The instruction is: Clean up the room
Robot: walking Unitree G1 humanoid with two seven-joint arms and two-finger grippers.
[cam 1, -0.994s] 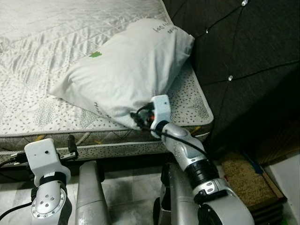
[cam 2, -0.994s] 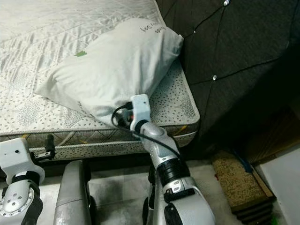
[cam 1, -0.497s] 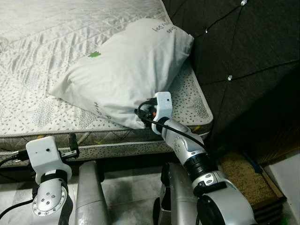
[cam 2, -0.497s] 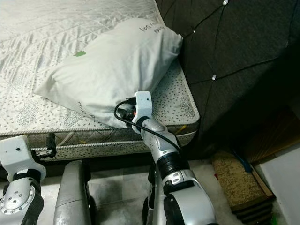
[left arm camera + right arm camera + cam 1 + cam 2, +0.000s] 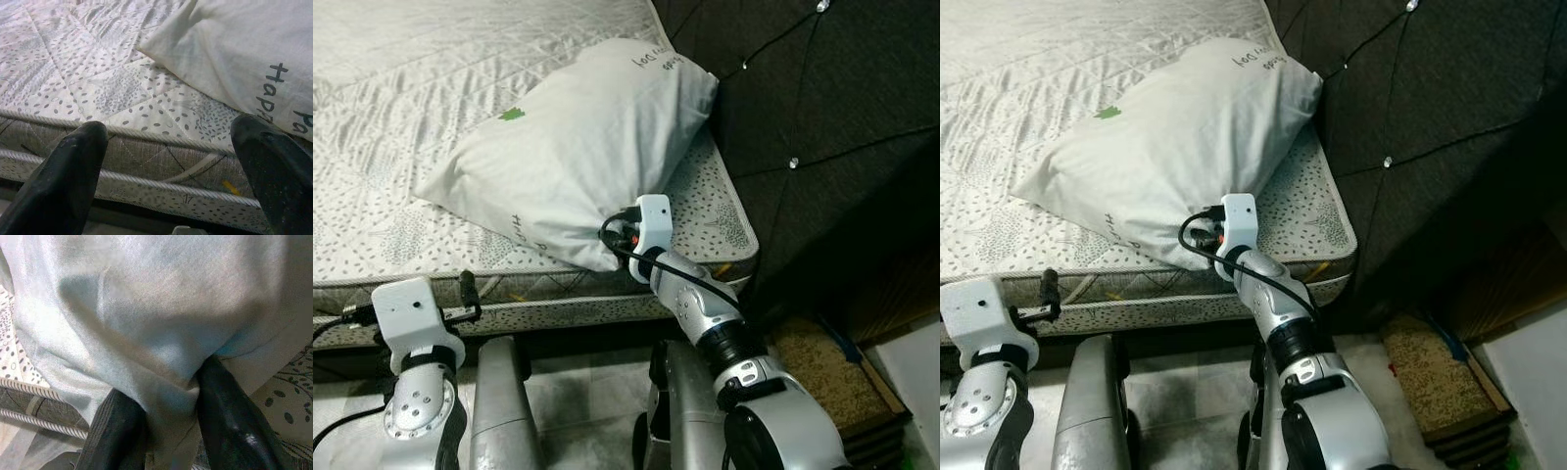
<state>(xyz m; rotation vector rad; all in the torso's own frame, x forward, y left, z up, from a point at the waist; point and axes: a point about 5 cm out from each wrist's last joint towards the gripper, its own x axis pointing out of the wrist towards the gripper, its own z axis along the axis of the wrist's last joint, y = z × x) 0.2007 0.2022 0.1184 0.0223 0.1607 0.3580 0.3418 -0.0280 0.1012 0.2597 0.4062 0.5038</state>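
Between the two black fingers (image 5: 230, 431) of the right gripper (image 5: 171, 428), a fold of the white pillow (image 5: 578, 147) was pinched tight at its near corner, by the mattress (image 5: 401, 235) edge. That pillow looked soft and creased, with dark handwritten lettering and a small green mark on its cover. It lay on the bed's quilted, speckled top, its long axis running diagonally from the near corner up to the dark tufted headboard (image 5: 822, 117). The left gripper (image 5: 171, 171) hung open before the mattress's side, gripping nothing.
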